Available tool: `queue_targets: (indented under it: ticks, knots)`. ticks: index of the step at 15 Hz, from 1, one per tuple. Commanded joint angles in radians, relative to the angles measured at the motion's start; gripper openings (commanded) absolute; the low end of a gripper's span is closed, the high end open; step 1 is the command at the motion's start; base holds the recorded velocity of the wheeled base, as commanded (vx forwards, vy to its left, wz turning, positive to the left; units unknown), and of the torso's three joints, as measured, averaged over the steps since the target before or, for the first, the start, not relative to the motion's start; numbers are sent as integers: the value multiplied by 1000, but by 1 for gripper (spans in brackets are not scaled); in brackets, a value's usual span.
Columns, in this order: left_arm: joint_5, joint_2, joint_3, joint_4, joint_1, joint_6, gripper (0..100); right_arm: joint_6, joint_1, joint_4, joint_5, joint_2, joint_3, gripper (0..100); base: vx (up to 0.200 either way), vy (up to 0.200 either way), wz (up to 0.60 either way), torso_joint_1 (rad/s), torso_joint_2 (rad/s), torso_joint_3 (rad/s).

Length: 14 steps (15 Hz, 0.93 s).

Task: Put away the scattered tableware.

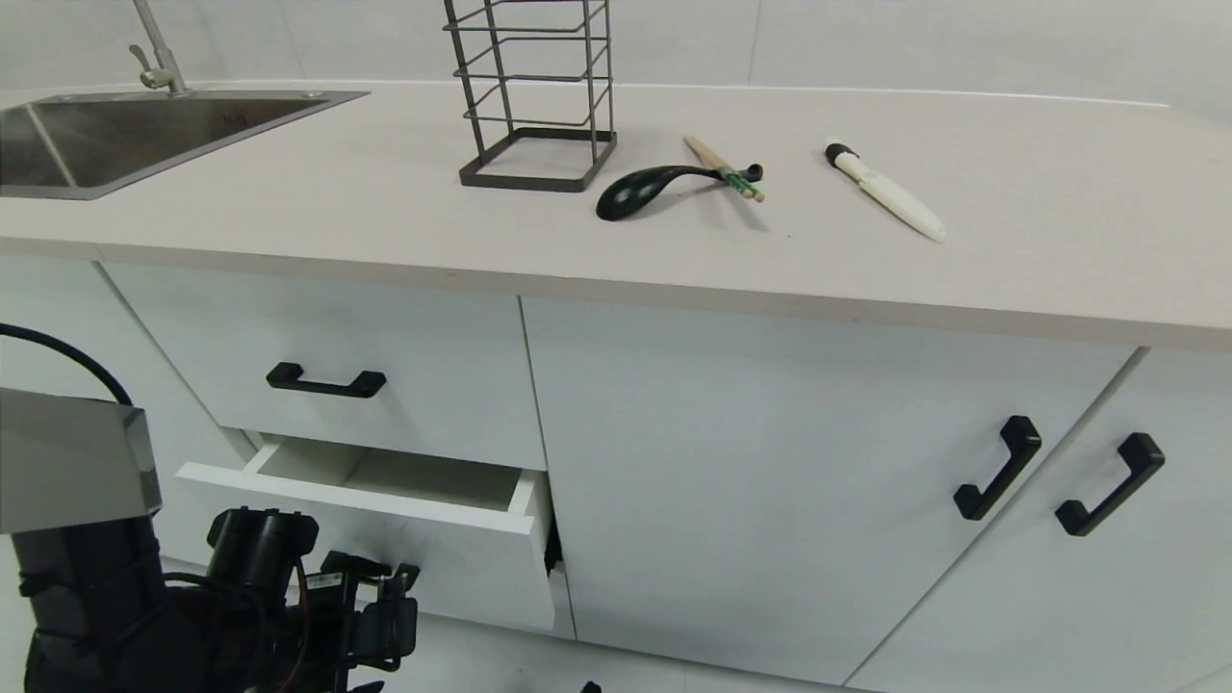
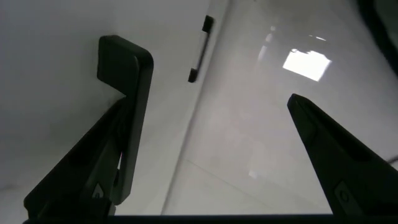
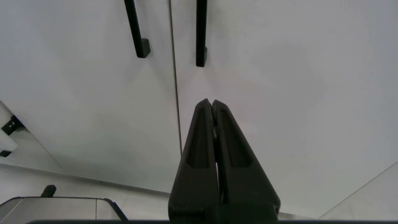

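Tableware lies loose on the pale countertop (image 1: 337, 212): a black spoon (image 1: 640, 190) with chopsticks (image 1: 724, 168) touching its handle, and a white knife (image 1: 885, 191) apart to their right. A wire rack (image 1: 534, 96) stands just left of the spoon, a sink (image 1: 125, 130) farther left. Below, one drawer (image 1: 385, 491) sits partly open. The left gripper (image 2: 208, 76), low near that drawer, has its fingers spread wide. The right gripper (image 3: 212, 107) has its fingers pressed together and faces two black handles (image 3: 135, 28) on cabinet doors.
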Motion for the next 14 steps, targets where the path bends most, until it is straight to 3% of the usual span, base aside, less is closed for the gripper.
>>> queue_targets:
  ticks: [1, 7, 11, 14]
  knots:
    - [1, -23, 13, -3, 0, -2, 100, -1, 0, -1, 1, 1, 0, 0, 0, 0, 0, 0, 0, 0]
    - [-8, -135, 83, -3, 0, -4, 100, -1, 0, -1, 1, 1, 0, 0, 0, 0, 0, 0, 0, 0]
    - [-16, -331, 204, -3, -6, -13, 100, -1, 0, -1, 1, 1, 0, 0, 0, 0, 0, 0, 0, 0]
    - [-34, -483, 209, 16, -60, -14, 100, -1, 0, -1, 1, 1, 0, 0, 0, 0, 0, 0, 0, 0]
